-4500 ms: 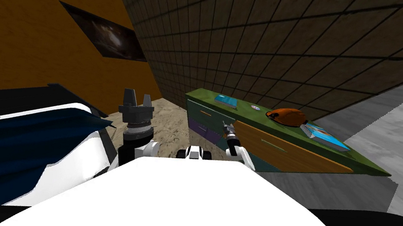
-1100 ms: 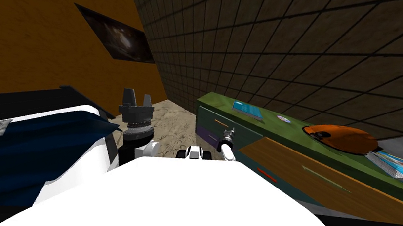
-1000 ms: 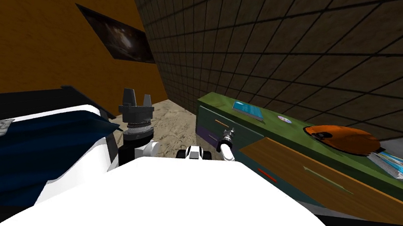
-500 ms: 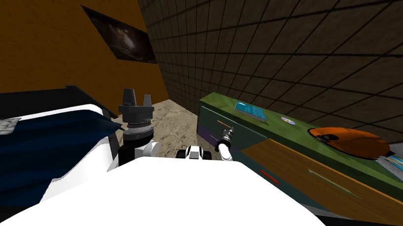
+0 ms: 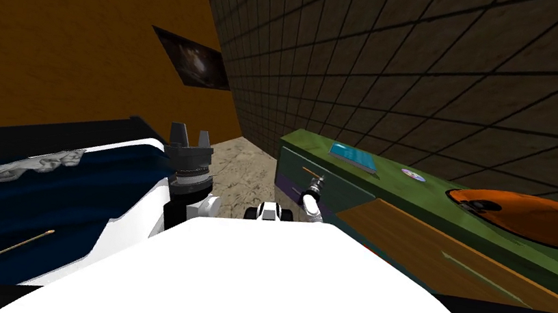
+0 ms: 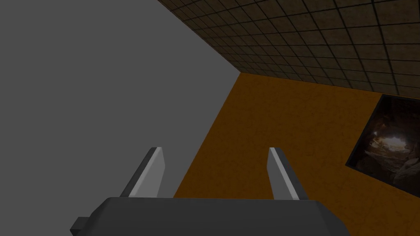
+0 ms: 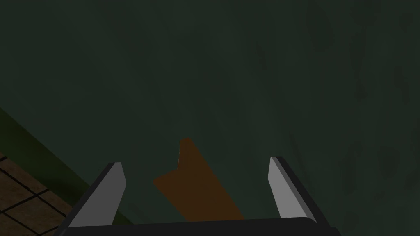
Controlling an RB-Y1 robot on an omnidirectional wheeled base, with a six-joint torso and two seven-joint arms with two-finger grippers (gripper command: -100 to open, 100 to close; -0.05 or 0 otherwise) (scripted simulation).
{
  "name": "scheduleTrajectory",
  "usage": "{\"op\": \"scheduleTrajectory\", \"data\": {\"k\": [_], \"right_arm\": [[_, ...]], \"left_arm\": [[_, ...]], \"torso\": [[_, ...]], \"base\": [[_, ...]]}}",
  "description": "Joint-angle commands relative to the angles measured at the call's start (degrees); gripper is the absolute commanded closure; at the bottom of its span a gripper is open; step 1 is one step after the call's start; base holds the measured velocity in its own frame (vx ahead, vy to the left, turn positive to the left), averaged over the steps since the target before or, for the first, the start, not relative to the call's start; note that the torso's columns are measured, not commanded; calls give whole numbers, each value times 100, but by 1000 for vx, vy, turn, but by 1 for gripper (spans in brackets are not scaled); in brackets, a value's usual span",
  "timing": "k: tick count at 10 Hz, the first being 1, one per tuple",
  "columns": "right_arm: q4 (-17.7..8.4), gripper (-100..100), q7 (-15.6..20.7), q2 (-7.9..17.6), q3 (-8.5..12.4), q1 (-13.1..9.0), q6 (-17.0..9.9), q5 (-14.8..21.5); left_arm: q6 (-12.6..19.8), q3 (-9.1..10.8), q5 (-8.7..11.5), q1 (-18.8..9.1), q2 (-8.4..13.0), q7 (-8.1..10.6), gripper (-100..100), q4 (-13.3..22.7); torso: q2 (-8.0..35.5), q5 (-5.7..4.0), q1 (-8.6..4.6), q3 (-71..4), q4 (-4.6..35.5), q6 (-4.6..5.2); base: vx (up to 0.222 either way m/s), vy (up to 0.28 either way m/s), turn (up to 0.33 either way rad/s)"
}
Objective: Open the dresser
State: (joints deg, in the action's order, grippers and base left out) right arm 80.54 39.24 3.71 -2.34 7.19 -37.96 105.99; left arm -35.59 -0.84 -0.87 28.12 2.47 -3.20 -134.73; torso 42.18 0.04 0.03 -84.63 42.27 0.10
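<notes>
The dresser (image 5: pixel 290 166) sat to my right against the tiled wall (image 5: pixel 420 82), and my right gripper (image 7: pixel 195 162) was spread wide right up at its dark teal drawer front (image 7: pixel 246 82), orange handle (image 7: pixel 197 184) sitting between the fingers (image 7: pixel 100 192). Best bet, I reckon: centre on that handle, nudge in until the blades pass it, squeeze firmly, then pull straight back with no twisting so it doesn't slip. Left gripper (image 6: pixel 215 149) hung open too, raised up beside the bed (image 5: pixel 23 196).
</notes>
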Motion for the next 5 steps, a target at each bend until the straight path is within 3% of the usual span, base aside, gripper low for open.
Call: {"op": "scheduleTrajectory", "data": {"k": [1,3,5], "right_arm": [[188,100,-159,87,-198,246,69,104],[334,100,-306,165,-378,447,132,197],[379,100,-175,116,-333,395,185,159]], "left_arm": [[0,0,0,1,0,0,0,0],[-1,-1,0,2,-1,0,0,-1],[0,0,0,0,0,0,0,0]], "torso": [[-11,2,11,-7,-4,-3],[-5,-4,7,-3,-8,-1],[3,-17,-18,4,-3,-32]], "base": [[49,53,-298],[68,94,-219],[-30,48,-47]]}}
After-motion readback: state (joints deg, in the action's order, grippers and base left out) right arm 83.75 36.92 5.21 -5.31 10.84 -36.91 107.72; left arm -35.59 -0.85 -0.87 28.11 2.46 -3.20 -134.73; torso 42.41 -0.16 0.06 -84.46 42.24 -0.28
